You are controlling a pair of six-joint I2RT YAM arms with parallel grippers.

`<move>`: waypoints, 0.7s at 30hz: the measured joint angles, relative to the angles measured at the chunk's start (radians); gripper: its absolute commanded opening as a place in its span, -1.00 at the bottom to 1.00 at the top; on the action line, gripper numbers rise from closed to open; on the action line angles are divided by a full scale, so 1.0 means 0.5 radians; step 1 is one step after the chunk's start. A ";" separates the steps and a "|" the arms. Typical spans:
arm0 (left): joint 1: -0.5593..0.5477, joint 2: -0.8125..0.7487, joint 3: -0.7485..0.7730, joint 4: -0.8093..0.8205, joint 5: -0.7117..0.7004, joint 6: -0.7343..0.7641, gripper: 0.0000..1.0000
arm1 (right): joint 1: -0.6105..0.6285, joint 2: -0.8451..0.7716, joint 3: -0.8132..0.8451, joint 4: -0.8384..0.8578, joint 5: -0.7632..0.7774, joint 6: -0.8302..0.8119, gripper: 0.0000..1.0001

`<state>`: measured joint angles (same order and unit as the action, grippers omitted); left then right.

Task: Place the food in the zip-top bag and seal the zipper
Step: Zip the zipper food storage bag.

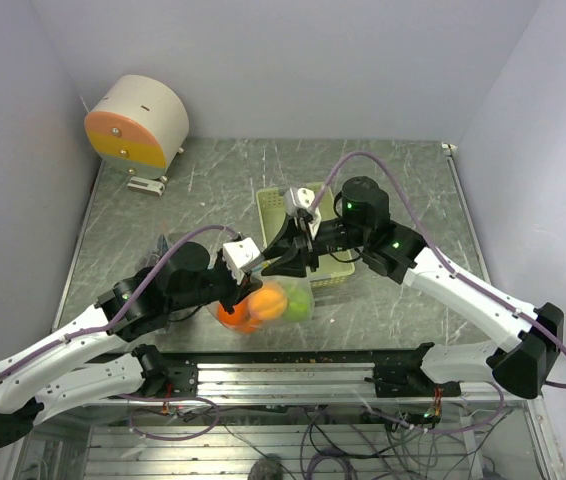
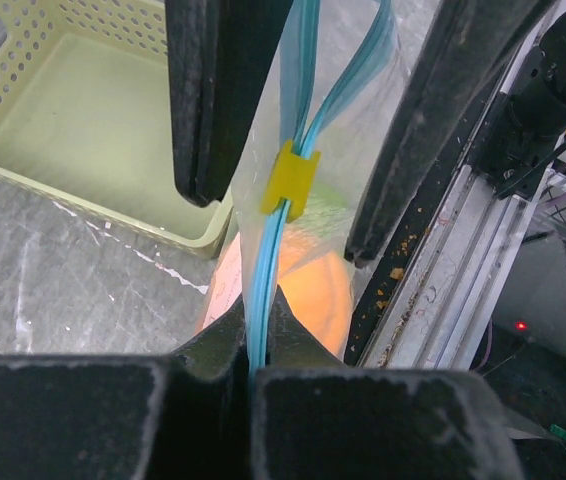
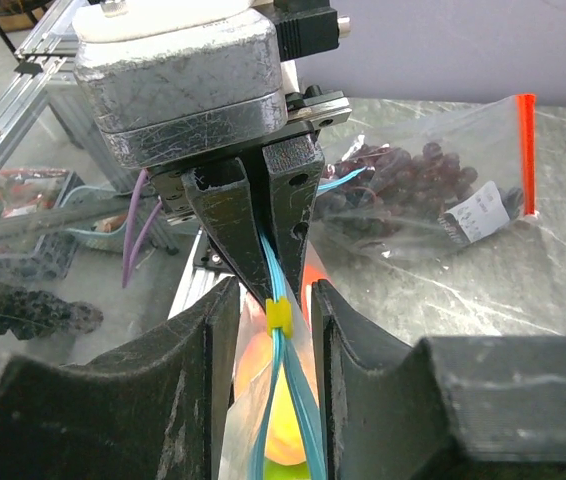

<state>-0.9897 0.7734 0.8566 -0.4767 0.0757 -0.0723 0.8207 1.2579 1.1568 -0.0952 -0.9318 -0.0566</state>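
Clamping left fingers squeeze the zipper between them.

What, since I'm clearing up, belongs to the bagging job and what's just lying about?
Job: zip-top bag, blue zipper, yellow slider, orange fruit, green fruit, left gripper, right gripper.
Lying about: basket, grapes, cream-and-orange drum.

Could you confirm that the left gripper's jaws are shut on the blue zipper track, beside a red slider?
Not quite: the slider is yellow, not red, as the left wrist view shows. The left gripper indeed has its jaws shut on the blue zipper track beside it.
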 measured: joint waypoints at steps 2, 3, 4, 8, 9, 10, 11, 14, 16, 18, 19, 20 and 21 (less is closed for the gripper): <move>0.000 0.001 0.001 0.000 0.000 0.000 -0.87 | 0.011 0.004 0.000 -0.001 0.008 -0.004 -0.56; 0.000 0.001 0.001 0.000 0.000 0.000 -0.86 | 0.014 0.005 0.000 -0.001 0.010 -0.009 -0.74; 0.000 0.001 0.001 0.000 0.000 0.000 -0.86 | 0.018 0.005 0.000 -0.001 0.012 -0.017 -0.83; 0.000 0.002 0.002 -0.002 0.000 0.000 -0.86 | 0.024 0.005 0.000 -0.011 0.052 -0.031 -0.85; 0.000 0.004 0.002 -0.002 -0.001 0.001 -0.86 | 0.025 0.005 0.000 -0.016 0.063 -0.037 -0.77; 0.000 0.006 0.002 -0.002 -0.001 0.001 -0.86 | 0.026 0.005 0.000 -0.023 0.074 -0.047 -0.64; 0.000 0.009 0.002 -0.002 -0.001 0.000 -0.86 | 0.027 0.005 0.000 -0.034 0.086 -0.056 -0.56; 0.000 0.010 0.003 -0.004 -0.001 0.001 -0.86 | 0.033 0.003 0.001 -0.084 0.121 -0.083 -0.48; 0.000 0.010 0.013 -0.008 -0.002 0.001 -0.86 | 0.034 0.002 0.001 -0.114 0.140 -0.109 -0.47; 0.000 0.010 0.028 -0.017 -0.002 0.001 -0.86 | 0.034 -0.002 0.001 -0.137 0.153 -0.125 -0.47; 0.000 0.010 0.033 -0.017 -0.002 0.001 -0.86 | 0.034 -0.006 0.001 -0.152 0.162 -0.136 -0.51; 0.000 0.010 0.036 -0.018 -0.002 0.001 -0.86 | 0.035 -0.011 0.001 -0.165 0.172 -0.146 -0.57; 0.000 0.009 0.037 -0.018 -0.002 0.001 -0.86 | 0.035 -0.018 0.000 -0.174 0.183 -0.153 -0.66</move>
<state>-0.9897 0.7780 0.8753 -0.4854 0.0750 -0.0719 0.8383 1.2491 1.1568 -0.1822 -0.8402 -0.1329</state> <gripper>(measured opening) 0.074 0.251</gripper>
